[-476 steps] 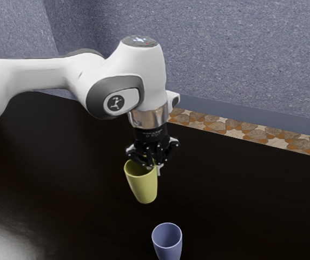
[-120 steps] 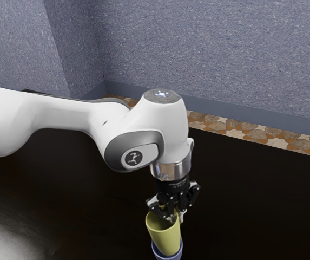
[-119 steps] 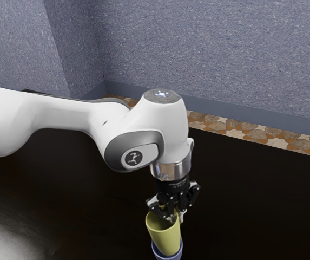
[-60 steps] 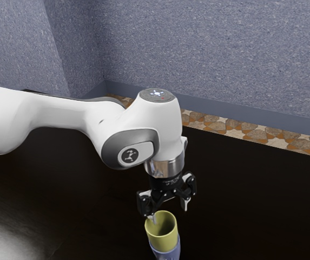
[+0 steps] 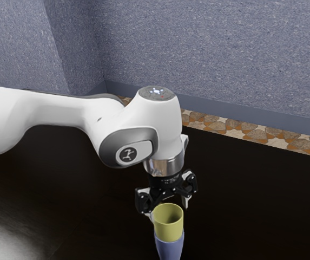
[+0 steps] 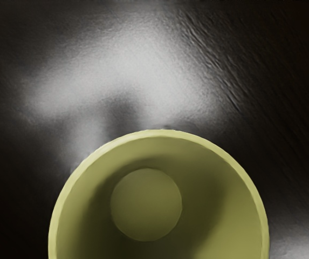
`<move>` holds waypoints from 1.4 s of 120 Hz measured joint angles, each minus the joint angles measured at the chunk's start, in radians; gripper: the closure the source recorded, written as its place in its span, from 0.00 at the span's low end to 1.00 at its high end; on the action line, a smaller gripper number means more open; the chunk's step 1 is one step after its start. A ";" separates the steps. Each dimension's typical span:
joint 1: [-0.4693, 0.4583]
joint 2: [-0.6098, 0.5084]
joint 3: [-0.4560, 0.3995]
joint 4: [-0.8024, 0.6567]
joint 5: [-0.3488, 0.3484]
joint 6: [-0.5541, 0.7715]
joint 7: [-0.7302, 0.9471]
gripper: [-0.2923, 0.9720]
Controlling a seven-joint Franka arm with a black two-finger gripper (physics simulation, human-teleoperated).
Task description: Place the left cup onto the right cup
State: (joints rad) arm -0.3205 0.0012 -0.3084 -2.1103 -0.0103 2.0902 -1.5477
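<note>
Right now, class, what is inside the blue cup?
The yellow-green cup stands nested in the blue cup, with its rim and upper wall showing. Its lower part is covered by the blue wall. It looks empty inside.

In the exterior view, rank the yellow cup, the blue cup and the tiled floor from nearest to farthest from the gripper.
1. yellow cup: just under the open gripper.
2. blue cup: beneath the yellow cup, holding it.
3. tiled floor: far back, toward the exterior view's right.

The yellow-green cup (image 5: 168, 223) is sitting upright, nested inside the lavender-blue cup (image 5: 169, 249), its rim standing above.
</note>
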 joint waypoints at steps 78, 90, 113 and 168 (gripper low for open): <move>-0.057 -0.020 0.083 0.077 0.093 -0.070 0.106 0.23; -0.054 -0.018 0.108 0.101 0.101 -0.088 0.160 0.23; -0.052 -0.016 0.179 0.142 0.108 -0.107 0.292 0.23; 0.010 0.014 0.339 0.219 0.141 -0.118 0.742 0.23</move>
State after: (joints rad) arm -0.3110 0.0157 0.0307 -1.8910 0.1308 1.9724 -0.8053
